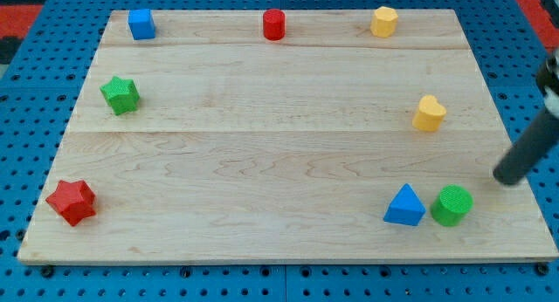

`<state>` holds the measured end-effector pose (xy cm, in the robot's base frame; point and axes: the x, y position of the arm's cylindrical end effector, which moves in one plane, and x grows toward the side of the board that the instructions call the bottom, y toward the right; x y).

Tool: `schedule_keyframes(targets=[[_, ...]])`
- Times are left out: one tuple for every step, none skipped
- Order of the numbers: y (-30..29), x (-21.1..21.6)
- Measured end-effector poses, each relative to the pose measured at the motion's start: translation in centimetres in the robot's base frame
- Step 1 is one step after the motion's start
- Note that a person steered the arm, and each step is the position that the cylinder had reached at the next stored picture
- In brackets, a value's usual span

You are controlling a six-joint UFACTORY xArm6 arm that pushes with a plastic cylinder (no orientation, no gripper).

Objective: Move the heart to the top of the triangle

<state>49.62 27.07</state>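
Note:
The yellow heart block (429,113) lies on the wooden board at the view's right, about mid-height. The blue triangle block (404,206) lies below it, near the board's bottom right. A green cylinder (452,205) stands right beside the triangle, on its right. My tip (504,177) is at the end of the dark rod coming in from the view's right edge. It is to the right of and below the heart, and up and to the right of the green cylinder, touching no block.
A blue cube (141,24), a red cylinder (274,25) and a yellow hexagon block (383,22) line the board's top edge. A green star (120,95) sits at the left, a red star (72,202) at the bottom left. The board (262,145) rests on a blue pegboard.

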Motion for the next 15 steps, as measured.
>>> schedule_keyframes(targets=[[-1.2, -7.0], [-3.8, -9.0], [-9.9, -7.0], [-10.6, -8.2], [-13.6, -6.7], [-9.1, -1.9], [-8.1, -0.9], [-9.3, -6.8], [-14.5, -6.1], [-16.0, -1.1], [-11.6, -0.2], [-12.5, -0.4], [-24.5, -5.5], [-39.6, -3.5], [-53.7, -0.7]])
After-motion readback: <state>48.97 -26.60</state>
